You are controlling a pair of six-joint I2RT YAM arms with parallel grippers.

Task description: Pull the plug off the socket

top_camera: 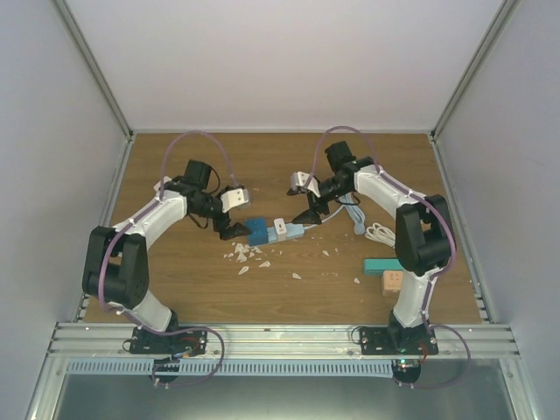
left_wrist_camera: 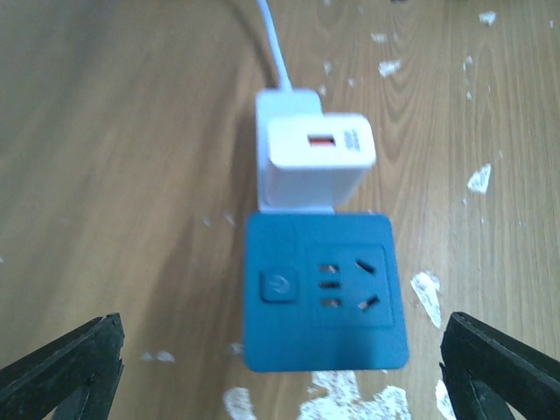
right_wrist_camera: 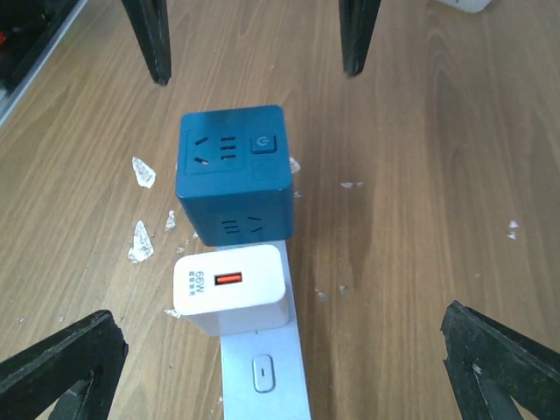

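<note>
- Approach stage, nothing gripped: your left claw (top_camera: 229,229) and right claw (top_camera: 308,214) face each other across the socket assembly. Both have their fingers spread wide and empty.
- The blue socket cube (left_wrist_camera: 324,293) lies just ahead of the left claw, between the lines of its open fingers and untouched. The white charger plug (right_wrist_camera: 230,287) sits beyond it, against the cube's far side.
- From the right claw the order reverses. The charger lies nearest, centred between the spread fingers and seated on the white power strip (right_wrist_camera: 262,372), with the cube butted up just behind it.
- The charger's orange port faces up, which suggests its pins run down into the strip. The joint itself is hidden, so you cannot be sure.
- Your next move, as judged: close one claw on the cube or strip as an anchor, close the other across the charger's flat sides, then pull straight along the pins.
- The plug is a small, smooth white block with rounded edges, so expect a slippery hold. White flakes (right_wrist_camera: 140,242) litter the wood beside the cube.
</note>
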